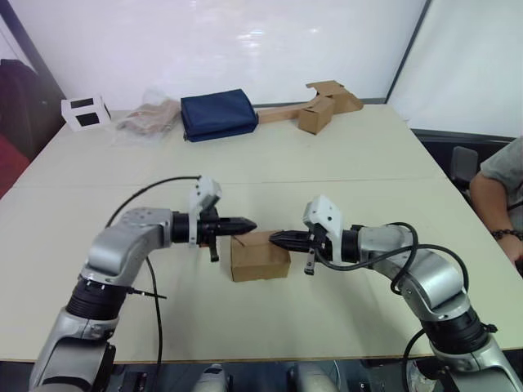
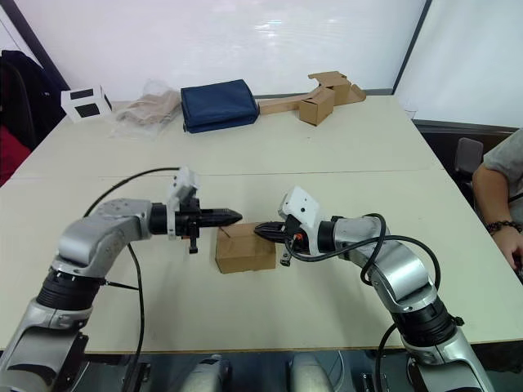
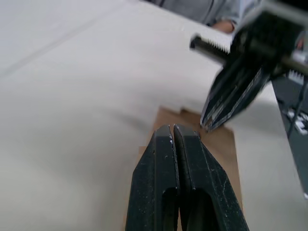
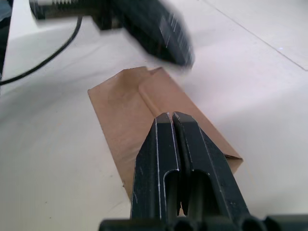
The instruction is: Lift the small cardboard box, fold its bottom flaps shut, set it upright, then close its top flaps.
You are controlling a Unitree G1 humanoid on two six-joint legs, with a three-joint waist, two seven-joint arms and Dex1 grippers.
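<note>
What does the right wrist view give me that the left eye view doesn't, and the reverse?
Right wrist view alone: the folded flaps meeting on the small cardboard box's upper face. Left eye view alone: the navy bag, the white box with black squares, a seated person's arm. Both: the box on the table, with the left end effector and right end effector shut over it.

Brown small cardboard box, flaps closed

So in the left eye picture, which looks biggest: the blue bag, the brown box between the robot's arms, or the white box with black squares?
1. Blue bag
2. Small cardboard box, though it sits nearer the camera
3. White box with black squares
</note>
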